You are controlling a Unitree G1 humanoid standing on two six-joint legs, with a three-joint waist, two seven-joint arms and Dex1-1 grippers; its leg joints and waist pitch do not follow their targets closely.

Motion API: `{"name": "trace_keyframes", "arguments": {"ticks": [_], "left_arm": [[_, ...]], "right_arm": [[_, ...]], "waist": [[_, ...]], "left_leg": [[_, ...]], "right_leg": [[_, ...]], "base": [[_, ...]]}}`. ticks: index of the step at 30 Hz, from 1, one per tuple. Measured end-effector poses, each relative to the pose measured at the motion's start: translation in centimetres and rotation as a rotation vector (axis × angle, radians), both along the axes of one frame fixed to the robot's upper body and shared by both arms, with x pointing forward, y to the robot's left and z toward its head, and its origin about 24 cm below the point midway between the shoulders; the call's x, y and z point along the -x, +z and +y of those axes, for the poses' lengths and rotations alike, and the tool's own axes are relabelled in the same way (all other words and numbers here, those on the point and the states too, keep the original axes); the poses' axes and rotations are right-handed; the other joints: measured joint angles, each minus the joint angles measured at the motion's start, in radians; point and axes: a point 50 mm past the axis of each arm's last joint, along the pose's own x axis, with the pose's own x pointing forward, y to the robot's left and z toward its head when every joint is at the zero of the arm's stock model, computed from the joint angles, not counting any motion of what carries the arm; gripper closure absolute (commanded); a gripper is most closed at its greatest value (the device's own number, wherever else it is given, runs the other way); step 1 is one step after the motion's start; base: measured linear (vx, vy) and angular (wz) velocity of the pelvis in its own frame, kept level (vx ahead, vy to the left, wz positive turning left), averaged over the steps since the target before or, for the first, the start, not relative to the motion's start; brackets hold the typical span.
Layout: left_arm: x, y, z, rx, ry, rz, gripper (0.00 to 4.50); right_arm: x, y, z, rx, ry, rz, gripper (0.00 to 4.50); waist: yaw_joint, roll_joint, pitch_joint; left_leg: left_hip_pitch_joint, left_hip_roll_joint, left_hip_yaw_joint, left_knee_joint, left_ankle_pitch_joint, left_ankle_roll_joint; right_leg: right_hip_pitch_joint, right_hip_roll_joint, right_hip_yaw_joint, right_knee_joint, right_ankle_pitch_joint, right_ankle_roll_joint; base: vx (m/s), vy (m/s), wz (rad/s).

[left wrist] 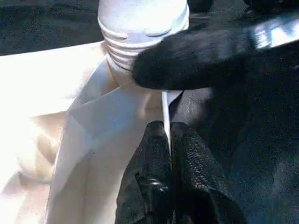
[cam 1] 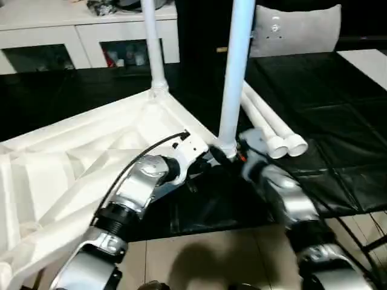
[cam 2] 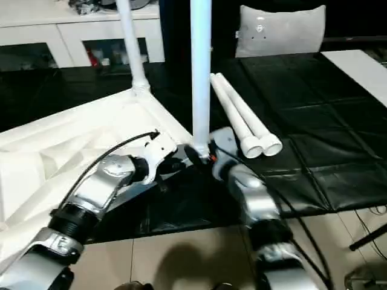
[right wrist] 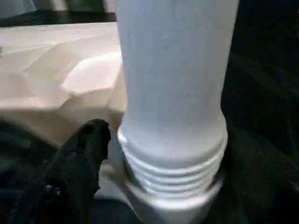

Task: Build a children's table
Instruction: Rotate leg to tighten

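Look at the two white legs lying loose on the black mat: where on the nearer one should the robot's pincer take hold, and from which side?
Probably from above, on the shaft of the nearer loose leg just behind its open end. It lies flat on the black mat against its twin, so only the top and the outer, left flank are free; the round tube suits a pinch across its width.

the white tabletop (cam 1: 72,163) lies underside up on the black mat, two legs (cam 1: 233,72) standing upright in its corner sockets and two more legs (cam 1: 269,124) lying side by side just beside it.
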Motion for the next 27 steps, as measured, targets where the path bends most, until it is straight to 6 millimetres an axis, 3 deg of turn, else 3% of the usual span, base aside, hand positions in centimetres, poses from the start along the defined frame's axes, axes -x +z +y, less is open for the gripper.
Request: {"name": "trace_keyframes", "arguments": {"ticks": [5, 11, 16, 27], "left_arm": [[0.4, -0.2, 1.1, 0.0, -0.131, 0.011, 4.5], [1.2, -0.4, 1.9, -0.01, -0.317, 0.046, 4.5], [1.5, -0.2, 2.6, -0.027, -0.446, 0.095, 4.5], [1.6, 0.0, 3.2, -0.037, -0.537, 0.142, 4.5]], "right_arm": [[0.5, 0.8, -2.5, 0.104, 0.138, -0.029, 0.06], [1.4, 1.2, -3.3, 0.149, 0.357, 0.0, 0.06], [2.2, 1.1, -3.2, 0.181, 0.536, 0.044, 0.06], [2.4, 1.4, -2.4, 0.177, 0.706, 0.104, 0.92]], "waist": [[0.014, 0.0, 0.0], [0.037, 0.0, 0.0], [0.047, 0.0, 0.0], [0.052, 0.0, 0.0]], "left_leg": [[-0.001, 0.0, 0.0, 0.003, 0.0, 0.0], [0.001, 0.001, 0.0, 0.006, 0.0, 0.0], [0.002, 0.0, 0.001, 0.007, 0.0, 0.0], [0.002, 0.001, 0.001, 0.008, 0.0, 0.0]], "right_leg": [[0.0, 0.0, 0.0, 0.0, 0.001, -0.002], [0.004, 0.0, 0.001, 0.0, 0.002, -0.002], [0.006, -0.001, 0.001, 0.0, 0.002, -0.002], [0.007, -0.001, 0.001, 0.001, 0.002, -0.003]], "base": [[0.0, 0.0, 0.0], [0.0, 0.0, 0.0], [0.0, 0.0, 0.0], [0.0, 0.0, 0.0]]}}
